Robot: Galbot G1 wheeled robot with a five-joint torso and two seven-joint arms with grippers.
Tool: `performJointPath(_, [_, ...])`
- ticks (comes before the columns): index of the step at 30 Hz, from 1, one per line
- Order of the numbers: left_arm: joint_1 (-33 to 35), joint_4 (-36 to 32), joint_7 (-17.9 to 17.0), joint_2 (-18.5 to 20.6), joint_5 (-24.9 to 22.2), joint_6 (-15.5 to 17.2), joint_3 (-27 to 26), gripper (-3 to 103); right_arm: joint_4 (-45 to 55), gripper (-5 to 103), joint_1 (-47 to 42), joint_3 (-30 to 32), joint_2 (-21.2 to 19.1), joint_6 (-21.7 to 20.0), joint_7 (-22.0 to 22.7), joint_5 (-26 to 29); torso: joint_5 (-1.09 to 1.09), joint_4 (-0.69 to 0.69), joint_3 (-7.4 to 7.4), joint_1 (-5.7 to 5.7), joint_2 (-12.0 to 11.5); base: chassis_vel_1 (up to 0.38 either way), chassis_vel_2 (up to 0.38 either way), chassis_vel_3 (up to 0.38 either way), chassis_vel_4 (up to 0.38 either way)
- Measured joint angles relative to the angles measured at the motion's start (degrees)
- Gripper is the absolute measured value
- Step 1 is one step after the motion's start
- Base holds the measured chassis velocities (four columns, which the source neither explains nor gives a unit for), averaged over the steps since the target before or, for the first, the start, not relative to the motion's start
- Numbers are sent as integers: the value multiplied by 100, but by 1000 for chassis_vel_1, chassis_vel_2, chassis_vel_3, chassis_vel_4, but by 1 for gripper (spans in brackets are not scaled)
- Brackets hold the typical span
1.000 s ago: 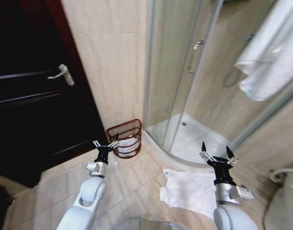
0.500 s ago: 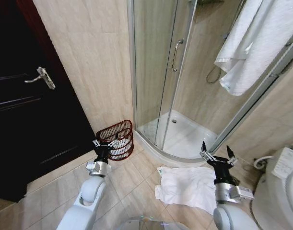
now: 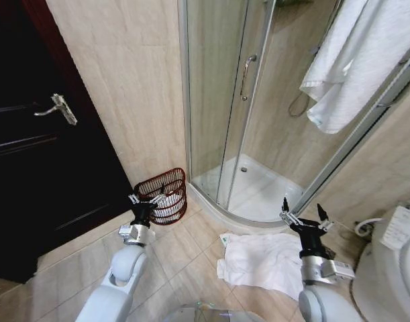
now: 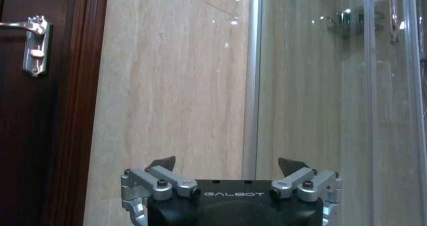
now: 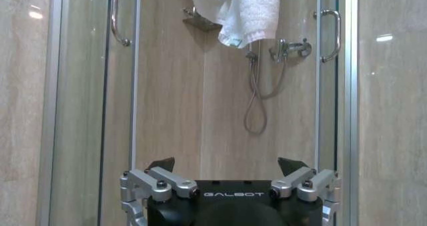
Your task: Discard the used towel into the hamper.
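Now, bathroom, both arms raised, nothing held.
Hamper (image 3: 163, 195): on floor tiles by the wall, between dark door (image 3: 30, 168) and shower (image 3: 238, 100) glass; leans a bit; something white inside.
Towel (image 3: 258, 263): white, crumpled flat on floor, just outside shower tray, well apart from hamper.
L gripper (image 3: 144, 200): fingers spread, empty; in head view it sits just in front of hamper, overlapping its lower-left rim. Wrist cam: tips (image 4: 162, 162) point at beige wall beside shower frame, door handle (image 4: 33, 43) off to one side.
R gripper (image 3: 304, 215): fingers apart, empty; hovers above towel's far edge. Wrist cam: faces shower doors, hose + tap in the open gap between them.
2nd towel (image 3: 355, 60): white, hangs high at right, on a rail.
Toilet (image 3: 396, 268): at far right edge.
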Motion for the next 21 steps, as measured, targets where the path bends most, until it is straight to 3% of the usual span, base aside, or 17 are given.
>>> performJointPath(21, [-58,1,-111,3,16,-20,53,100,60,100,-59,9,0,-165,-16,2,0,0,-111,-94,-203,0,0,0,0])
